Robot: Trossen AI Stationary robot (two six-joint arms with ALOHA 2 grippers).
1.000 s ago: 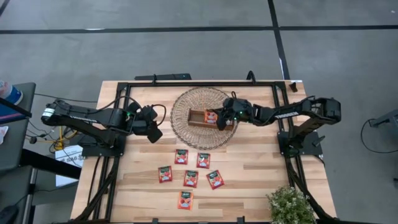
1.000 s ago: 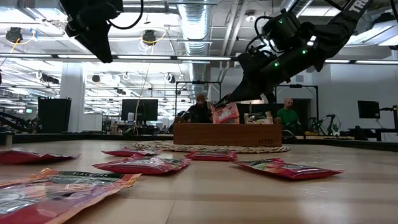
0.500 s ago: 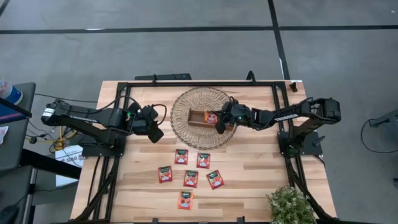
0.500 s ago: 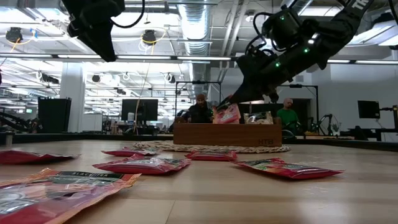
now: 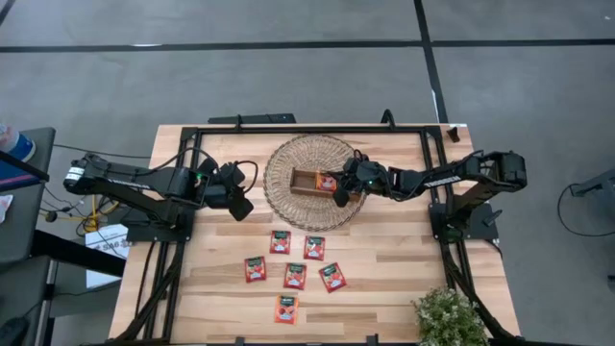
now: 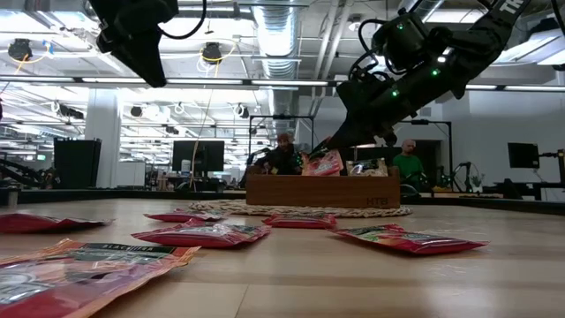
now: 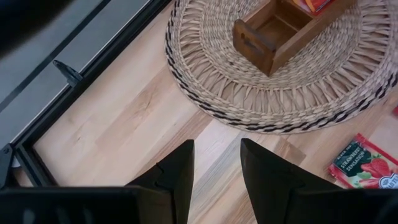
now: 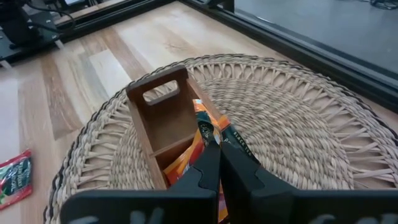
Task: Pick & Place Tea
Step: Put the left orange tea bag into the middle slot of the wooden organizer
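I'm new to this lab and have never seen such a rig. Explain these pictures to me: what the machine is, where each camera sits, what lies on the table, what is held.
Two robot arms work at a wooden table. One camera looks down from above, one sits at table height, one rides each wrist. The right gripper pinches a tea sachet over the wooden tray, which stands on a woven mat. Six more sachets lie on the table. The left gripper waits beside the mat, open and holding nothing.

Glossy foil-like tea sachets (image 5: pixel 295 276) lie on smooth pale wood table (image 5: pixel 384 279); coarse woven straw mat (image 8: pixel 298 137) carries a matt brown wooden tray (image 8: pixel 163 118).
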